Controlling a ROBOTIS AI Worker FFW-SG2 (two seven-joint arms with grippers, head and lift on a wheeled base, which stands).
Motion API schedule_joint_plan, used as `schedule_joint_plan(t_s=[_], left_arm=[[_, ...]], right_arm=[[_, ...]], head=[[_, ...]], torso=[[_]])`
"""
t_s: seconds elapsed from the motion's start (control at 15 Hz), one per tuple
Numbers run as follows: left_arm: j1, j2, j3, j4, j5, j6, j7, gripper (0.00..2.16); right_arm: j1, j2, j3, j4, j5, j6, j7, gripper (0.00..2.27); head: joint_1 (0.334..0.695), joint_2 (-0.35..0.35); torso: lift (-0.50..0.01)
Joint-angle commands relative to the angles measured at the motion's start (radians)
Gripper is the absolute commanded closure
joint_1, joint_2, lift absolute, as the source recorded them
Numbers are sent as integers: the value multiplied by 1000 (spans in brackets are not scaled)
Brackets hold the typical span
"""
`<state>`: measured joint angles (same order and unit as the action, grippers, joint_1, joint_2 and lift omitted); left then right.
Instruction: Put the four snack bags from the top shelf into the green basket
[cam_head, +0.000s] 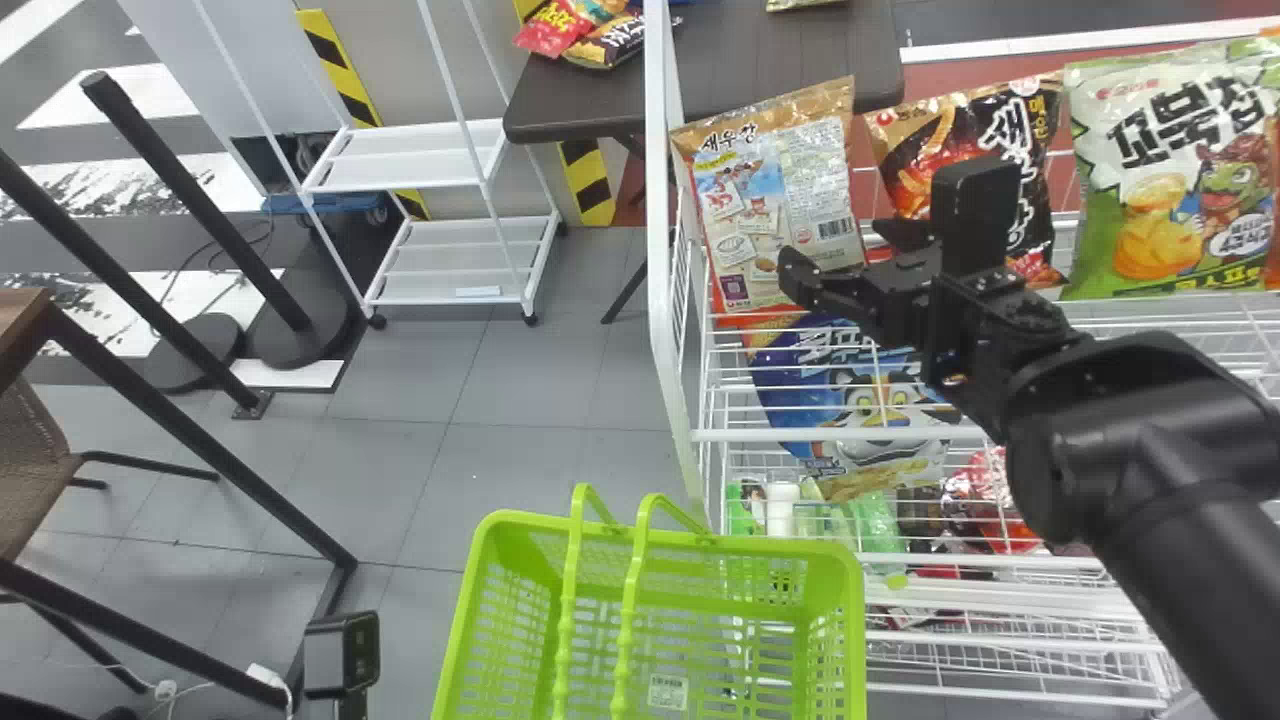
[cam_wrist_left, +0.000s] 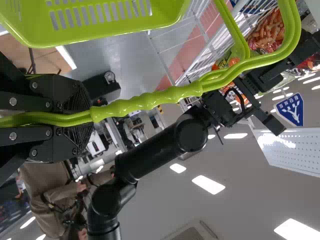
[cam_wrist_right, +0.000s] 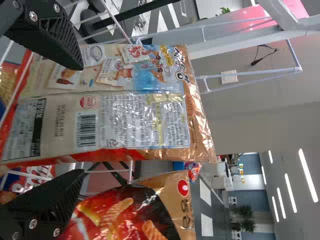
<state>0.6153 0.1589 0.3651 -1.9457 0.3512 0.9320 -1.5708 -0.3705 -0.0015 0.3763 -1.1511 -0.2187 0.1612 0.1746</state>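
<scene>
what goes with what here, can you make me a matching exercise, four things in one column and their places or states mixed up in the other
Column one
1. left gripper
2. tan bag
3. right gripper
4. blue bag

Column two
A. leftmost of the bags standing on the top shelf
B. lower down, seen through the top shelf's wires
C. closed on the handles of the green basket
D. open, up at the top shelf's bags

Right pairs: 1-C, 2-A, 3-D, 4-B

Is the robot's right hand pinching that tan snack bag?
No, the right gripper is open, its two fingers spread wide apart at the tan snack bag.
</scene>
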Motion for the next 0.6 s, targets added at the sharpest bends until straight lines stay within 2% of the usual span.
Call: schedule_joint_plan(t_s=[0.0, 0.2, 0.27, 0.33, 0.4, 0.47, 0.53], left_arm=[[-2, 1, 0, 1, 2, 0, -10, 2145], [-5, 4, 2, 16, 3, -3, -10, 2145], [-6, 4, 3, 17, 3, -3, -10, 2145], [-8, 2, 3, 19, 3, -3, -10, 2145], [-12, 2, 3, 22, 3, -3, -10, 2145], [-14, 2, 3, 25, 3, -3, -10, 2145], [-17, 2, 3, 28, 3, -3, -10, 2145]], right_arm=[[-77, 2, 16, 100, -8, 1, 23, 110], [-128, 2, 18, 186, -27, 1, 97, 475], [-140, 2, 18, 200, -27, 1, 137, 859], [-142, 2, 15, 200, -30, 1, 151, 1521], [-140, 2, 13, 200, -34, 1, 151, 1986], [-140, 2, 10, 200, -34, 1, 151, 2169], [-139, 2, 9, 197, -31, 1, 151, 2256]], head=[[695, 235], [695, 237], [695, 238], [695, 239], [695, 244], [695, 246], [695, 246]], torso=[[0], [0], [0], [0], [0], [0], [0]])
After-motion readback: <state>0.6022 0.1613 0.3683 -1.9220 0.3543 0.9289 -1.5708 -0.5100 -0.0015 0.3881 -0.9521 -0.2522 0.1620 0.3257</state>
